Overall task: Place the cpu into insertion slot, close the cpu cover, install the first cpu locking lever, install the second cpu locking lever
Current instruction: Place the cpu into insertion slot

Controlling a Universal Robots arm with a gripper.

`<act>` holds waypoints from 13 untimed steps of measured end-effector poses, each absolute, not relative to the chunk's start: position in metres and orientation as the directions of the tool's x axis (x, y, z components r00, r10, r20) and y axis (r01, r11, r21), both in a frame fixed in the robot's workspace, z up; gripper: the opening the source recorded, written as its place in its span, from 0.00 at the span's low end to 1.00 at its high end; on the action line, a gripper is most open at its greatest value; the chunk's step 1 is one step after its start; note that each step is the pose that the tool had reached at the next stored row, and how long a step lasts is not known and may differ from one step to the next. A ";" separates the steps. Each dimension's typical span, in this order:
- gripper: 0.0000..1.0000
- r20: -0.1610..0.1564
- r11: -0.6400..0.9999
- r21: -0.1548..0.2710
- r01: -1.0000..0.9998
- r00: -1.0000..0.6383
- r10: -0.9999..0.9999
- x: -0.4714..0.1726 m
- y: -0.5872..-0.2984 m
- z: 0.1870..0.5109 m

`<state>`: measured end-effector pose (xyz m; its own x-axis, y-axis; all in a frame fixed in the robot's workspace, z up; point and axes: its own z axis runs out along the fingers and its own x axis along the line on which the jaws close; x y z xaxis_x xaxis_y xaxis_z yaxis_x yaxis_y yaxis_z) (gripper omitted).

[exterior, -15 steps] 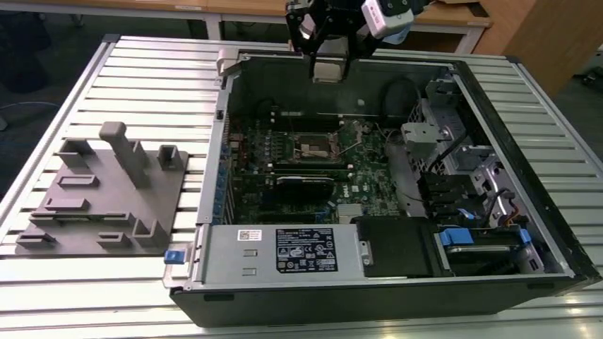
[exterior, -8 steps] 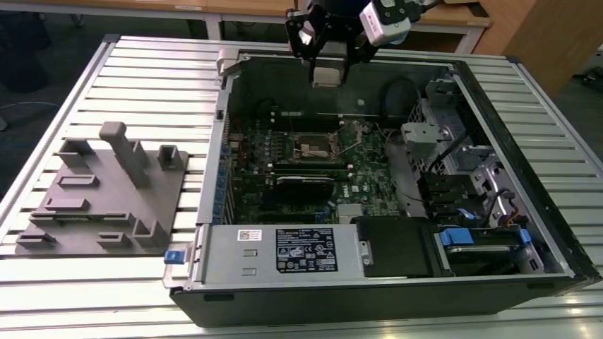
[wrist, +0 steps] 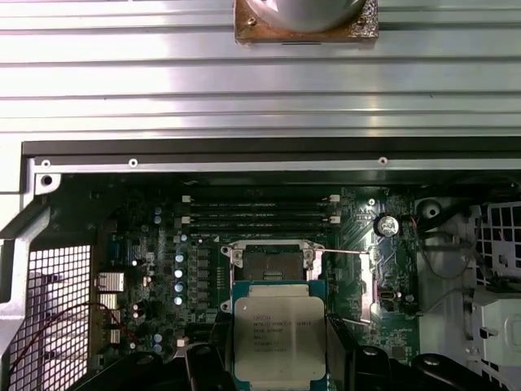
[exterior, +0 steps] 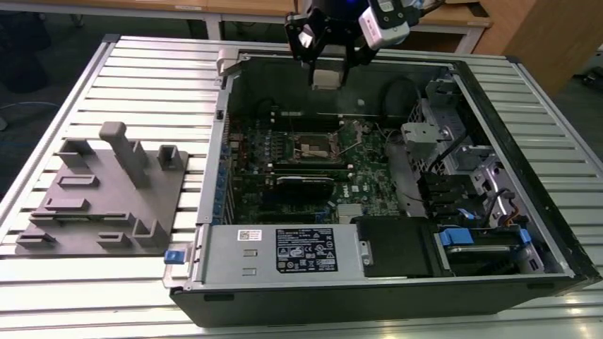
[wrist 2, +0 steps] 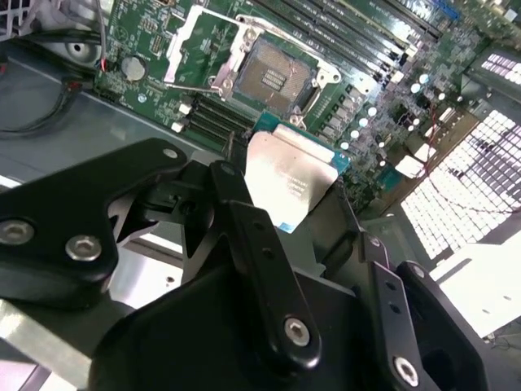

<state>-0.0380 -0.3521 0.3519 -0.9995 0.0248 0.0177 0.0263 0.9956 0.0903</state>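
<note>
- The gripper [wrist 2: 297, 220] is closed on the chip [wrist 2: 289, 183]. One black finger [wrist 2: 244, 216] presses on each of two opposite sides, and the flat silver top is left bare.
- In the exterior view the gripper [exterior: 328, 67] hangs in the air with the chip [exterior: 326, 78] under it. It is above the edge of the computer case [exterior: 219, 127] that is across from the labelled silver box [exterior: 282, 251].
- The chip touches nothing but the fingers. It is not in the slot yet.
- In the first wrist view the chip [wrist: 279, 338] lines up close to the slot [wrist: 273, 262], but it is higher up.
- The slot [wrist 2: 274, 77] sits near the middle of the green board [exterior: 368, 152]. Its dark square middle is bare.
- The cover [wrist 2: 183, 32] is flipped up and back at one edge of the slot, so the way in is open.
- A thin wire lever [wrist 2: 191, 85] lies loose beside the slot.
- I think the chip is light, thin and stiff, so it will not bend.
- Its metal top looks smooth, so it could slip if it is held loosely.
- The underside and the slot's tiny pins are likely easy to hurt.
- The best place to hold it is by two opposite side edges, as it is held now, and kept flat.
- The case rests on a table [exterior: 141, 70] of metal slats.
</note>
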 end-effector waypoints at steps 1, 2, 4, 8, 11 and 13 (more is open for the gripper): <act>0.54 0.018 0.996 0.090 0.026 -1.000 0.025 -0.038 -0.352 0.352; 0.54 0.018 0.996 0.090 0.026 -1.000 0.025 -0.038 -0.352 0.352; 0.54 0.018 0.996 0.090 0.026 -1.000 0.025 -0.038 -0.352 0.351; 0.54 0.018 0.996 0.090 0.026 -1.000 0.025 -0.038 -0.352 0.351; 0.54 0.018 0.996 0.090 0.026 -1.000 0.025 -0.038 -0.352 0.351; 0.54 0.018 0.996 0.091 0.026 -1.000 0.025 -0.038 -0.352 0.351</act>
<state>-0.0380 -0.3521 0.3507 -0.9995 0.0247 0.0175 0.0262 0.9955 0.0906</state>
